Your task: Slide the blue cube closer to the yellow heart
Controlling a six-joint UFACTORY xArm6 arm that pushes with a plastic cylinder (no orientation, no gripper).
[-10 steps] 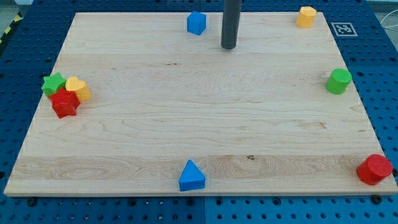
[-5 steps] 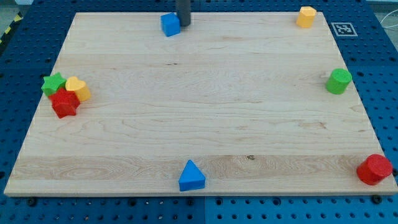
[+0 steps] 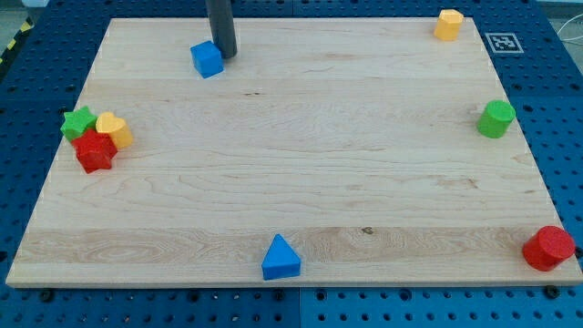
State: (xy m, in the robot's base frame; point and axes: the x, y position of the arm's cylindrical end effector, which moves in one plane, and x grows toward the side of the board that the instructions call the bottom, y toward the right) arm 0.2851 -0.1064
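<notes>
My tip (image 3: 224,56), bare and seemingly touching the blue cube's (image 3: 207,59) right side, should press left and nearer toward the yellow heart (image 3: 114,129).

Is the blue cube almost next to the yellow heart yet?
Not yet. Over the last second the blue cube has slid toward the view's left along the board's top edge. My tip is pressed against its right side, pushing. The yellow heart sits at the left edge, bunched with the green star and a red block, so a clear stretch of board remains.
</notes>
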